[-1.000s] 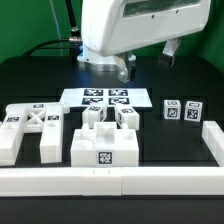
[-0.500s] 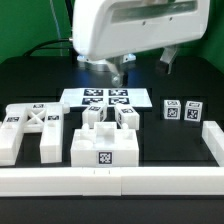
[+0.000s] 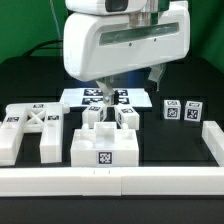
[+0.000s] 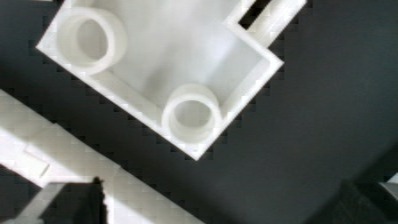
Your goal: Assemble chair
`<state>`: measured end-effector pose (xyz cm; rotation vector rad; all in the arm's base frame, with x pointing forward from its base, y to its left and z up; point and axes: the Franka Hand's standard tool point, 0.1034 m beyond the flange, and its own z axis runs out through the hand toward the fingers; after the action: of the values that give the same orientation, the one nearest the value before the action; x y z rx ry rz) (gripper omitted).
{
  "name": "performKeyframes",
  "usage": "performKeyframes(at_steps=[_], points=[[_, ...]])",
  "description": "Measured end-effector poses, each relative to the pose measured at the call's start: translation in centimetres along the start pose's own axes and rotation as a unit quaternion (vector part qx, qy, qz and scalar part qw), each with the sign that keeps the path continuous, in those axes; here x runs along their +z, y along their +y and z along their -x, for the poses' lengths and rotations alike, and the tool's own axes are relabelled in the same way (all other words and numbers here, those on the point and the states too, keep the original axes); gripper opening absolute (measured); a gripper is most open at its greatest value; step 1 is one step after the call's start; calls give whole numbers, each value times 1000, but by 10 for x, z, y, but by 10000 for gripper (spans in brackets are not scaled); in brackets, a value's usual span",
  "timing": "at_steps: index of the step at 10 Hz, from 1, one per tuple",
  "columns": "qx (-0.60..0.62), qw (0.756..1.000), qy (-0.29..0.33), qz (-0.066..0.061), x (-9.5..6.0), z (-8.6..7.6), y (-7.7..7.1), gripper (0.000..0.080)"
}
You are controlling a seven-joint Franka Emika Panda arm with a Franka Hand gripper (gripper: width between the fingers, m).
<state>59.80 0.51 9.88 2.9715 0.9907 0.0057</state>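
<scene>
The arm fills the top of the exterior view. Its white housing hangs over the marker board at the back of the black desk. The end effector is spread wide and holds nothing. In the wrist view its dark fingers sit at opposite edges of the picture with bare desk and a white strip between them. In the exterior view the fingers show below the housing, still above the parts.

The chair parts lie loose and white on the desk in front of the board. The slab sits in the middle, with a tag on its front face. Two small blocks stand just behind it, side by side; whether they touch it is unclear. The X panel lies flat toward the exterior view's left, with leg blocks just in front of it. Two tagged blocks stand close together toward the exterior view's right, well apart from the slab. White rails border the desk at the front and along the exterior view's right.

The wrist view looks down on a flat white part with two round rings, lying on the dark desk. Which chair part it is cannot be told.
</scene>
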Motion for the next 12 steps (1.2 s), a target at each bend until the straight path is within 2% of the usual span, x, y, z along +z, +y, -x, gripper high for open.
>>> performKeyframes(at_steps=[1,3,5,9,12], points=[[0,1000,0,0,0,0,0,650],[148,989,-14,-11,9,4,-7,650],[160,987,-20,-21,16,4,-2,650],[167,985,-21,-21,17,4,-3,650],[197,980,-22,-24,44,11,-1,650]])
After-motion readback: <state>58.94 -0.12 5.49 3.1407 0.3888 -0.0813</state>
